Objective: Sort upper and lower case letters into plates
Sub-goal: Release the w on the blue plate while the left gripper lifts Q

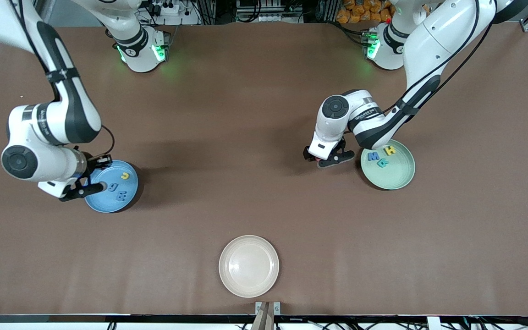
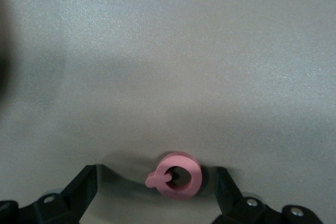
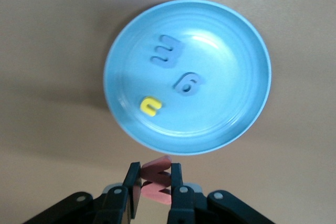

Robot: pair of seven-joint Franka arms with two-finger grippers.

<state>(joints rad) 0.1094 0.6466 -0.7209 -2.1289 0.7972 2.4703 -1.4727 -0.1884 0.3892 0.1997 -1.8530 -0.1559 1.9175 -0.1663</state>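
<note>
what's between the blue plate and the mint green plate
In the front view, only bare brown table and the left gripper, beside the mint green plate. The blue plate lies toward the right arm's end.

A small pink letter (image 2: 175, 176), a ring with a short tail like a Q, lies flat on the bare tabletop (image 2: 168, 66). It sits between the two dark fingers (image 2: 79, 190) of the left gripper (image 2: 157, 184), which stand spread wide with clear table on either side of the piece. Neither finger touches it. A soft shadow falls across the surface around the letter and the fingers.
</note>
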